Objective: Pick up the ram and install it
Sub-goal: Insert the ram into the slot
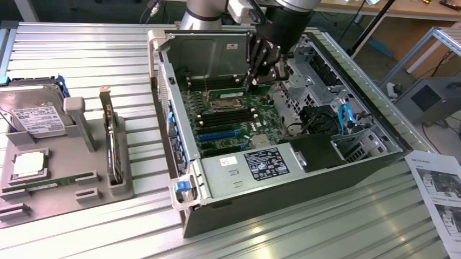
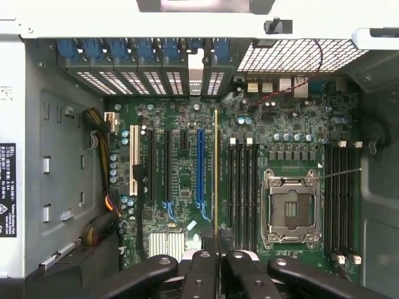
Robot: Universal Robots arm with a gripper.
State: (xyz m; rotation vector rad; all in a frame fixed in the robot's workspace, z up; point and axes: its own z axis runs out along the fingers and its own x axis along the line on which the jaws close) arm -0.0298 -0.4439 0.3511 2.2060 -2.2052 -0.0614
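Hanging over the open computer case (image 1: 310, 178) lying on the slatted worktop (image 1: 86, 54), at the end of the arm (image 1: 292, 21) above it. Pinching the ram (image 2: 216, 168) in narrow jaws, closed near the middle of the thin green stick and holding it edge-on. Carrying it lengthwise along the slots of the motherboard (image 2: 187, 121), lining up in the wrist view between the blue slot (image 2: 200, 168) and the nearest black slots (image 2: 240, 187), with the processor socket (image 2: 291, 208) just beyond those. Hovering clear above the board in the exterior view, up near the rim of the case; not showing whether the lower edge is touching any slot. Lying well apart on the grey tray (image 1: 68, 162) at the exterior view's left: a second green stick (image 1: 51, 183), a square silver chip (image 1: 27, 164) and a hard drive (image 1: 36, 116). Resting at the exterior view's right edge, a printed sheet (image 1: 439, 194).
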